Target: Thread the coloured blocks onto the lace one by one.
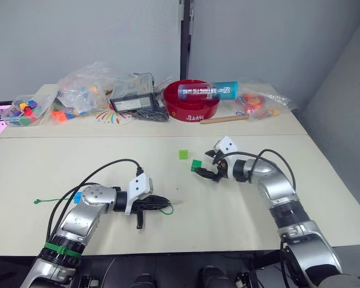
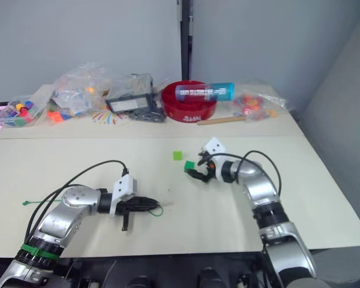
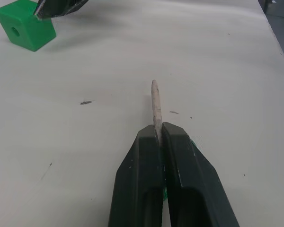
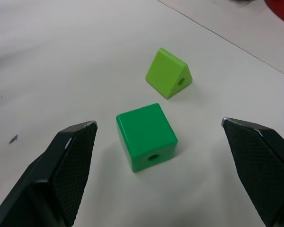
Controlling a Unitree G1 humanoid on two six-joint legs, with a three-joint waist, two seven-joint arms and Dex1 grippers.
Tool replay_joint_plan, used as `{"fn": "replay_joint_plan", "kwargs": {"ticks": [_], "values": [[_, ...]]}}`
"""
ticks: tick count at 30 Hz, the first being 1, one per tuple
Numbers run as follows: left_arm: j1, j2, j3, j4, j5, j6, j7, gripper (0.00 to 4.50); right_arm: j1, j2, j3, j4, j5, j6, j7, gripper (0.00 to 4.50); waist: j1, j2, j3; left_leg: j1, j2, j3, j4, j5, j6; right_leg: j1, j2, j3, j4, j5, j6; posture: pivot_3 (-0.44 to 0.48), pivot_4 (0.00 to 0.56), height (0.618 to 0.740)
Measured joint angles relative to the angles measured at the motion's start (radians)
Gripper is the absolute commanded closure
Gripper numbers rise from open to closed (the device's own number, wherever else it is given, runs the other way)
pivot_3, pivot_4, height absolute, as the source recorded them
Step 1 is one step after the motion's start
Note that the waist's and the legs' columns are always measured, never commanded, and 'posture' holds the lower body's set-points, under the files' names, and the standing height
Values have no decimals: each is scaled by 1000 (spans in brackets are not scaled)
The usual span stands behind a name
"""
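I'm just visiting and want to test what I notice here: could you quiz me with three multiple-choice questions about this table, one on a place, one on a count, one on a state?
1. Where is the dark green block?
A. Between the right tool's open fingers
B. In the red bowl
C. On the lace

2. How many green blocks lie on the near table?
A. One
B. Two
C. Four

3. What is the left tool doing?
A. Hanging open
B. Pinching the lace's pale tip
C. Holding a block

Answers: 1 A, the right tool brackets it. 2 B, the dark one and the light green block. 3 B, the tip sticks out of shut fingers.

Bare tabletop [image 1: 240, 204] around both blocks [image 4: 146, 136]
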State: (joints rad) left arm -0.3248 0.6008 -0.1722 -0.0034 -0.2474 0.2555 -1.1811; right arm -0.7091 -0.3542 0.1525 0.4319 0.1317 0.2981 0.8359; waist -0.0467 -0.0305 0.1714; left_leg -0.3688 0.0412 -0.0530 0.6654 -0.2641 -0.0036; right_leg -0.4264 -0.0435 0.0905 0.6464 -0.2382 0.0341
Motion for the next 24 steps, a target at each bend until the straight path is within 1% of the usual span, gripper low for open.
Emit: {"fn": "replay_joint_plan", "kwargs": {"ticks": [3,10,12,13,16,19,20,21,24], "values": [[9,1,0,-9,-7,9,6,4500,-14,12,12,53,-5,-32,25,35,0,0,0,0,0,0,0,0,0,0,0,0,0,0,0,0,150,731],[14,3,2,-28,-14,10,14,4500,-124,35,34,244,-50,-129,81,35,-11,0,0,0,0,0,0,0,0,0,0,0,1,0,0,0,150,731],[17,5,2,-28,-14,10,15,4500,-144,40,35,284,-57,-151,90,532,-15,0,0,0,0,0,0,0,0,0,0,0,1,0,0,0,150,731],[19,7,2,-28,-14,10,15,4500,-156,45,35,314,-64,-169,102,687,-17,0,0,0,0,0,0,0,0,0,0,0,1,0,0,0,150,731],[22,9,2,-29,-15,10,20,4500,-174,52,35,370,-72,-199,127,1746,-21,0,0,0,0,-1,0,0,0,0,0,0,1,0,0,0,150,731],[26,10,2,-34,-17,10,23,4500,-175,52,34,387,-72,-216,148,2777,-22,0,0,0,0,-1,0,0,0,0,0,0,1,0,0,0,150,731],[29,13,2,-38,-19,10,24,4500,-175,52,34,388,-73,-224,155,3202,-23,1,0,0,0,-1,0,0,0,0,0,0,1,0,0,0,150,731],[30,14,2,-41,-22,10,25,4500,-175,52,33,388,-72,-228,160,3337,-23,1,0,0,0,-1,0,0,0,0,0,0,1,0,0,0,150,731],[31,17,2,-47,-29,10,30,4500,-171,48,23,371,-69,-230,171,3335,-23,1,0,0,0,-1,0,0,0,0,0,0,1,0,0,0,150,731]]}}
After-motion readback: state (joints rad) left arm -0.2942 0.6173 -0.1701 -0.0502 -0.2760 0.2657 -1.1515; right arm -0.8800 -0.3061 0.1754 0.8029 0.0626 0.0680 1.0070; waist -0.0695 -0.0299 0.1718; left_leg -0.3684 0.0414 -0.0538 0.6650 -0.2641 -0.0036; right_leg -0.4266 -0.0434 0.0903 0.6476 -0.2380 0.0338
